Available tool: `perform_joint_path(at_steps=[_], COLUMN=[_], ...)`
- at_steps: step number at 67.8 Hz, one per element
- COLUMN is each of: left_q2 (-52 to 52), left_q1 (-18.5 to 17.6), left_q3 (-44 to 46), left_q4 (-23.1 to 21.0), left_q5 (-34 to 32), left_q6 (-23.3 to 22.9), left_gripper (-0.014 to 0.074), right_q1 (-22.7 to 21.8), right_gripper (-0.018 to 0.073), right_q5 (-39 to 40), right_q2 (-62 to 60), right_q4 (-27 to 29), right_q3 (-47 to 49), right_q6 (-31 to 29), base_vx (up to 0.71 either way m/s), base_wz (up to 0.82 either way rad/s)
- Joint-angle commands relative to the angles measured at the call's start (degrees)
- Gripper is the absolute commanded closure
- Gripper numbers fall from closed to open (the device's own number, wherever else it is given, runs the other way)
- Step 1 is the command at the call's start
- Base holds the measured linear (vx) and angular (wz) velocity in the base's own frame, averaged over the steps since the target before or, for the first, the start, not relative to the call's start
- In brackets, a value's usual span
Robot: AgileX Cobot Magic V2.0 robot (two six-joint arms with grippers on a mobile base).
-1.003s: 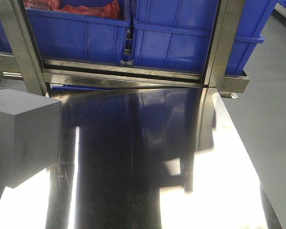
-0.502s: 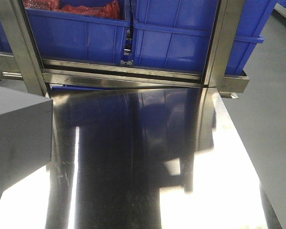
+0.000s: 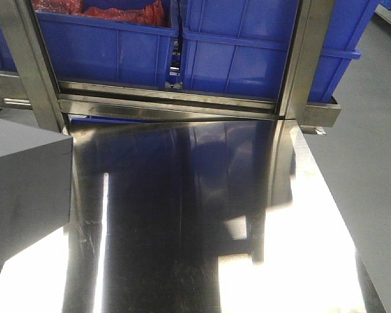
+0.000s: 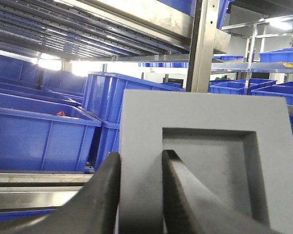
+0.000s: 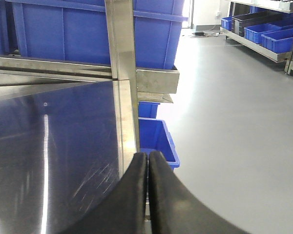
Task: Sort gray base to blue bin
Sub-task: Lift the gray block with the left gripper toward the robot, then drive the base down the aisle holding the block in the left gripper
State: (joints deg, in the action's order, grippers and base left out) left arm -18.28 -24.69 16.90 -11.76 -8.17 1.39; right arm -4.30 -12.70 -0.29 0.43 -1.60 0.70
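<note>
Jaws of the left gripper (image 4: 139, 163) pinch one wall of the gray base (image 4: 210, 117). One black finger lies on the block's outer side and the other sits inside the recess. The left wrist view looks out level toward the shelving, so the gripper reaches forward with the recessed face turned back at its camera. In the front view the gray base (image 3: 26, 189) fills the left edge, over the near left part of the worktop (image 3: 182, 235). Whether its underside touches the surface cannot be told.

The right gripper (image 5: 147, 157) has its jaws pressed flat together with nothing between them. It points forward, low over the worktop's right edge.

The base is matte gray and cube-like, with plain sides and crisp corners. Its recess is shallow and square, with a slightly grainy floor. The fingers are smooth, curved black plastic that tapers to the tips. The worktop is polished steel, mirror-bright, with fine scratches and glare patches.

Behind it a brushed steel rack (image 3: 306, 59) carries the blue bin (image 3: 247, 59), a deep glossy plastic crate with ribbed walls and a thick lip. It is well apart from the base. Just beside it stands a second blue crate (image 3: 104, 49) holding red material (image 3: 124, 13). A gray floor (image 3: 371, 163) lies to the right.
</note>
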Motion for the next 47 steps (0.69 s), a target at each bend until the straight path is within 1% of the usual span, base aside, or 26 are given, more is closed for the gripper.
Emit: perform_joint_path(at_steps=[1, 32, 47], left_q2=[-0.28, -0.28, -0.28], left_q1=[-0.29, -0.29, -0.29], left_q3=[1.86, 1.86, 1.86], left_q4=[-0.42, -0.42, -0.42], left_q5=[-6.05, -6.05, -6.05], left_q6=[-0.7, -0.7, -0.7], left_gripper=[0.0604, 0.0604, 0.0604], right_q1=[-0.3, -0.3, -0.3], right_gripper=[0.0564, 0.0564, 0.0564], right_q5=[4.27, 4.27, 4.27], right_q2=[1.04, 1.04, 1.04], right_q4=[-0.43, -0.43, -0.43], right_q3=[-0.11, -0.11, -0.11], right_q6=[-0.7, -0.7, -0.7], base_vx=[0.0, 0.0, -0.07], base_wz=[0.0, 0.0, -0.27])
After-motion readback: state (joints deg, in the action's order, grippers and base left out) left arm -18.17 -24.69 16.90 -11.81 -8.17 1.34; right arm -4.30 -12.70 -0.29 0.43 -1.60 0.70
